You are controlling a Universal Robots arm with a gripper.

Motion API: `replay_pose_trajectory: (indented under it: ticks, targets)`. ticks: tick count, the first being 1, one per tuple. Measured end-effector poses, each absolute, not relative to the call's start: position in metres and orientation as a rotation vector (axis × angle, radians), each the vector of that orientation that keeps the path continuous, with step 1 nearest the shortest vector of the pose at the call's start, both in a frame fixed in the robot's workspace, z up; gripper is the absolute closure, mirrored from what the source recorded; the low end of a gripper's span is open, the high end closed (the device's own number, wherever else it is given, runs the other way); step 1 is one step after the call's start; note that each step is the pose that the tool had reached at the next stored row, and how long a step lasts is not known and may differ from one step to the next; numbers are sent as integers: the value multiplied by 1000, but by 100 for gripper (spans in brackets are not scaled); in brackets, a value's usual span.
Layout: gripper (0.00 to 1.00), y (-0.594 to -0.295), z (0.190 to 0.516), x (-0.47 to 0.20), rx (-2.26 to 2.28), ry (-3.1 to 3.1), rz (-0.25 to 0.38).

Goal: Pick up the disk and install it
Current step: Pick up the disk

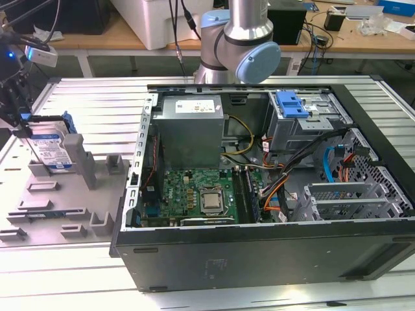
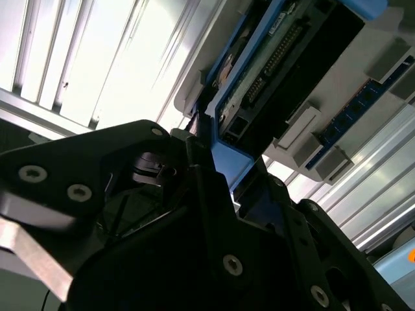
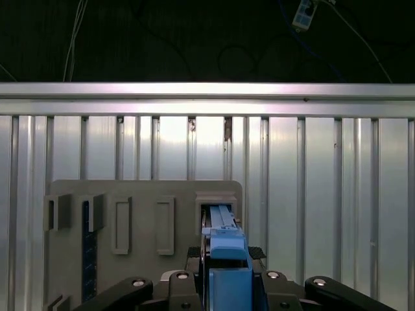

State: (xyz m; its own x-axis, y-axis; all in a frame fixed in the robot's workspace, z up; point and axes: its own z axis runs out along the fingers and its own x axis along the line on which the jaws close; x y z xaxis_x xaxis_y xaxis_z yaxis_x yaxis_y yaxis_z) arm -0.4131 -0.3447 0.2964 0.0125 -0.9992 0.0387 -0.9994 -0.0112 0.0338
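Pincer: closed on the disk's blue carrier (image 3: 227, 272). In both wrist views the black fingers (image 3: 194, 254) press the carrier's end from either side. Pincer (image 1: 23, 122) sits at the far edge of the exterior view's left; seen from behind at (image 3: 226, 254).
Disk: (image 1: 50, 148) upright on its short end, labelled face toward the exterior camera. Gripped at the upper corner nearest the exterior view's left. Connector edge shows in the second wrist view (image 2: 272, 58). Narrow top edge runs away from the fingers in the first wrist view (image 3: 222, 220).
Seat: the disk's lower end is in the slot of the grey fixture (image 1: 58, 194). Cannot tell whether it is resting there or raised slightly.
Post: grey upright (image 1: 72, 155) of the fixture, just beside the disk on the exterior view's right.
Fixture: flat grey plate with several raised blocks and slots (image 3: 142, 194), lying on the bench.
Bench: ribbed aluminium (image 1: 84, 103).
Case: open black computer case (image 1: 272, 259) beside the fixture, on the exterior view's right, well apart from the disk.
Inside case: grey power supply (image 1: 191, 133), green board (image 1: 188, 191), silver cage (image 1: 305, 126) with a blue tab (image 1: 292, 103) on top.
Arm: base (image 1: 237, 32) behind the case.
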Motion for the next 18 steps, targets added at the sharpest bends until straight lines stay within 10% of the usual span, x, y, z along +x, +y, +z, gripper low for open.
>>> replay_pose_trajectory:
  ticks: [18]
  targets:
    - [63, -345, 303, -413, 2196, -2170, 10]
